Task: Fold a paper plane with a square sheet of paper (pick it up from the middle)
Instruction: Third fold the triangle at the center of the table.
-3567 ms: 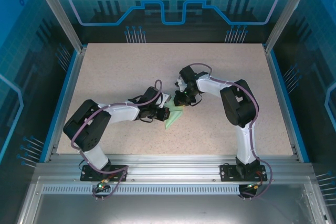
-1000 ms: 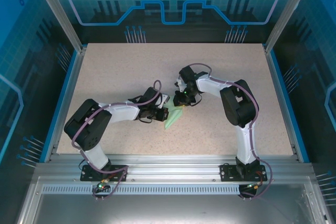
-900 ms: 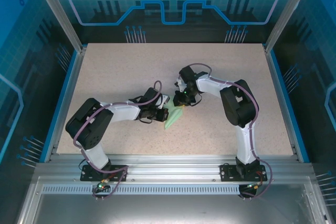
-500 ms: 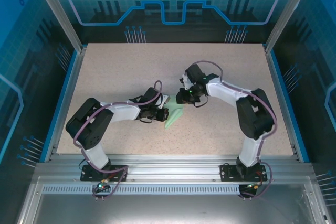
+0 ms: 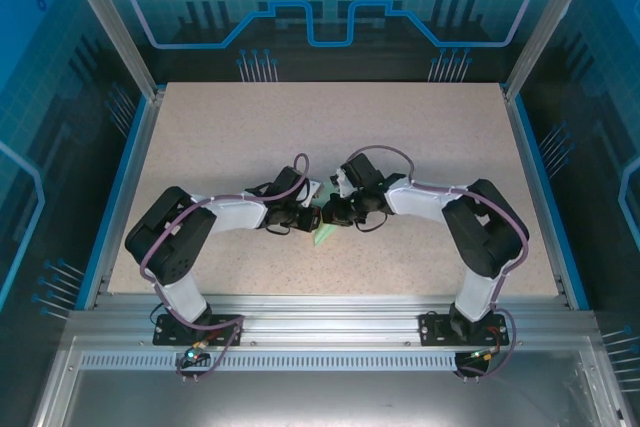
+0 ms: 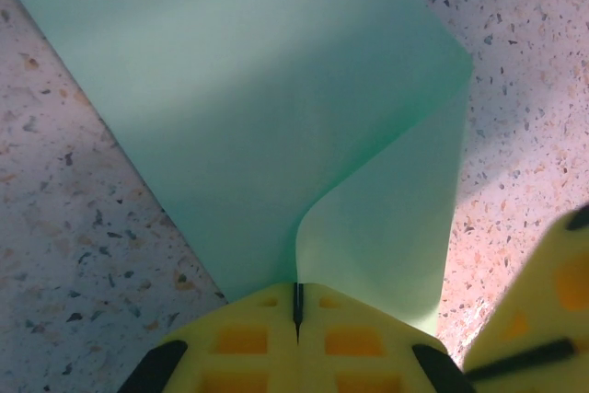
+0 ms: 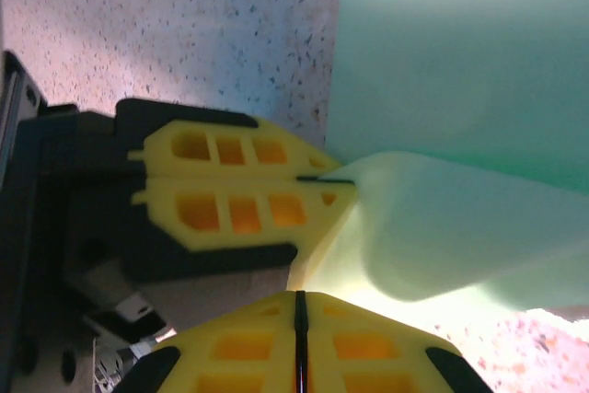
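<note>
from above, most of the paper plane (image 5: 322, 235) is hidden under the two wrists at mid-table (image 5: 430, 137). the left gripper (image 6: 297, 299) pinches its edge with fingers pressed together. the right gripper (image 7: 299, 306) is closed too, but on nothing, its tips clear of the raised fold.

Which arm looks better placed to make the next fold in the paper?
Right, probably. The left pincer is shut on the edge of the paper, anchoring it; the right pincer looks shut but empty beside the raised flap, free to fold that over.
</note>
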Robot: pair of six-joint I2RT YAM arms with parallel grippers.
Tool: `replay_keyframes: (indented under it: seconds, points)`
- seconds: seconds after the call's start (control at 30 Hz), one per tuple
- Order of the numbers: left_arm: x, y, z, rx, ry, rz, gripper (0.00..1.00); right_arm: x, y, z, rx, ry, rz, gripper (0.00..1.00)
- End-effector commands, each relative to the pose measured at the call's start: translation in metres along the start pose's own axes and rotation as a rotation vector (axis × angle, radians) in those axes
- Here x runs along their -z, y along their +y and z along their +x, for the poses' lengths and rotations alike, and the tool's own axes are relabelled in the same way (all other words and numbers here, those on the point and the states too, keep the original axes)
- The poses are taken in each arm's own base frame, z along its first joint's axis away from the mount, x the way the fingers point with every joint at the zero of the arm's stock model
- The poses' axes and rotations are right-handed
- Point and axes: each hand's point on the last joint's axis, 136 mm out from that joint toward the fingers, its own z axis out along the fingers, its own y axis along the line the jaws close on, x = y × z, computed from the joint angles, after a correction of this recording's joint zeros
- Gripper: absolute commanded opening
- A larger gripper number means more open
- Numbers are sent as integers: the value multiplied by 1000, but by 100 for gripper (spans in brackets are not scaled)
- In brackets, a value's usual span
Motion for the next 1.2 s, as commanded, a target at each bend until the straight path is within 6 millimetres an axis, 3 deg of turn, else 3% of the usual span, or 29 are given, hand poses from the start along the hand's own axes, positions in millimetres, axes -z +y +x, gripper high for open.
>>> replay_keyframes:
  seconds: [0.0,0.57,0.9,1.17]
  points:
    - [-5,6,8,-2,38,-9,5,-12,3,-1,-37,1,-34,9]
    - [-6,5,12,-3,51,0,5,-29,-44,21,-88,54,88,10]
    - [-6,6,12,4,57,0,5,-6,4,17,-25,-19,-78,12]
    - [-7,4,12,5,59,7,5,-24,5,28,-50,-26,-109,11]
